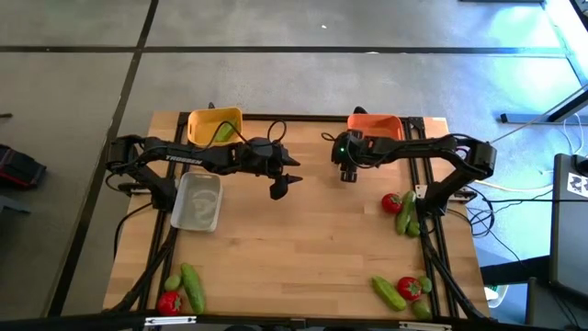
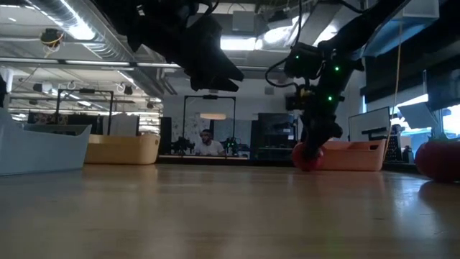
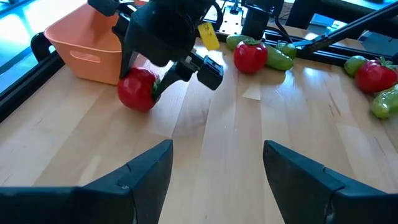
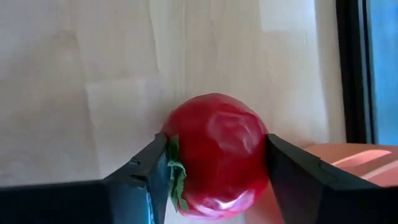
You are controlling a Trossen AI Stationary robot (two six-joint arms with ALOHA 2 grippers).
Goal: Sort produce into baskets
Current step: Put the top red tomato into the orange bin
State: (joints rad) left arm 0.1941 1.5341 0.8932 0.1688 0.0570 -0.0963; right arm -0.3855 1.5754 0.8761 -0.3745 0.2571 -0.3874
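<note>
Grip matters: right gripper [image 4: 214,168] pinches the red tomato [image 4: 217,155]; it should lift straight, then clear the orange basket [image 3: 87,46] rim.

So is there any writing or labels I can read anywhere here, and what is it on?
"TROSSEN": white letters along the left arm, seen from above.
Yellow tag behind the right gripper: print too small to read.
Black-and-white square marker beside the table: a pattern, no readable words.
</note>
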